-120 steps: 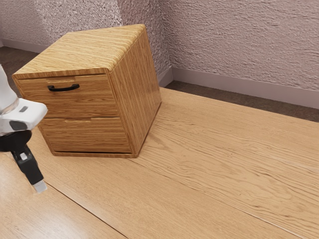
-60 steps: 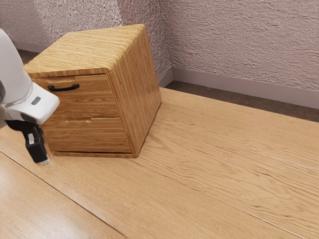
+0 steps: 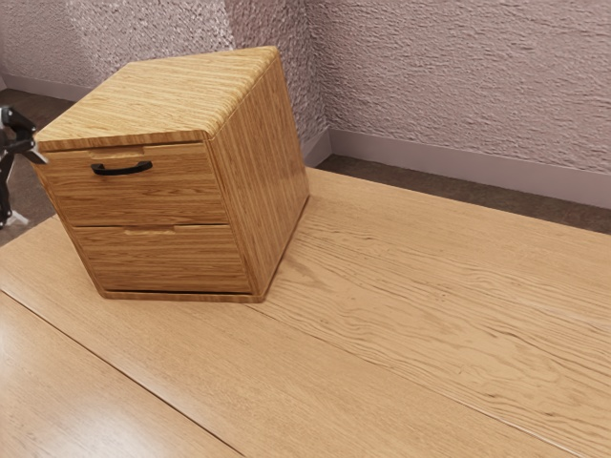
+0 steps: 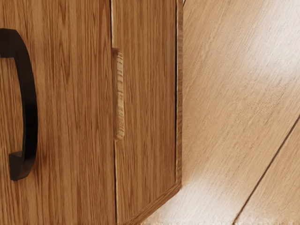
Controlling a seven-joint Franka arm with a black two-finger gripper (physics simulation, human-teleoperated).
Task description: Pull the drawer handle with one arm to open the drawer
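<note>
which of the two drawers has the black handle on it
The upper drawer: a curved black handle sits on its front. The lower drawer has only a small wood-coloured ridge at its top edge.

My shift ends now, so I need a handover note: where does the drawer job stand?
Gripper: at the exterior view's left edge, beside the cabinet, clear of the black handle. I cannot tell whether it is open or shut.
Top drawer: looks shut, flush with the cabinet front.
Done: no grasp, no pull yet.
Left: bring the gripper to the handle, grip it, pull the drawer out.
</note>
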